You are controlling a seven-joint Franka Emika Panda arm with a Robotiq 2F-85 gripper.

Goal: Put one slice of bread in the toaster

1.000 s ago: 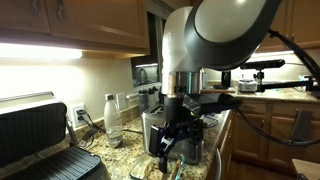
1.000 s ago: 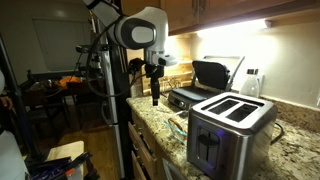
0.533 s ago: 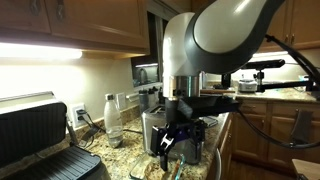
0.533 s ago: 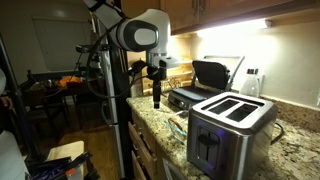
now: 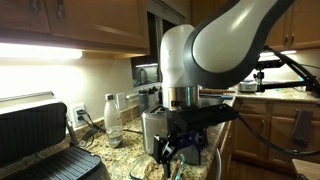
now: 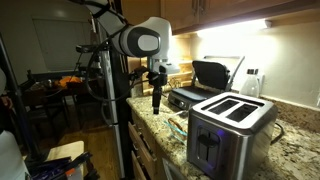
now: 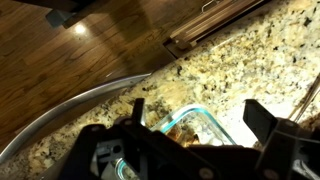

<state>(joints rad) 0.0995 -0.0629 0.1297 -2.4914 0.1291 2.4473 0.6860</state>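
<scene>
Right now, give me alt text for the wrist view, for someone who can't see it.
The open gripper hangs over a clear glass dish on a speckled granite counter. A curved metal rim sweeps across the left, with wooden floor beyond the counter's edge.

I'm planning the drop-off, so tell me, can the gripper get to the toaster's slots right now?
Probably yes. The toaster stands near the counter edge with its top slots uncovered and nothing resting over them. The gripper hangs open off to one side, and the space between them looks free.
</scene>
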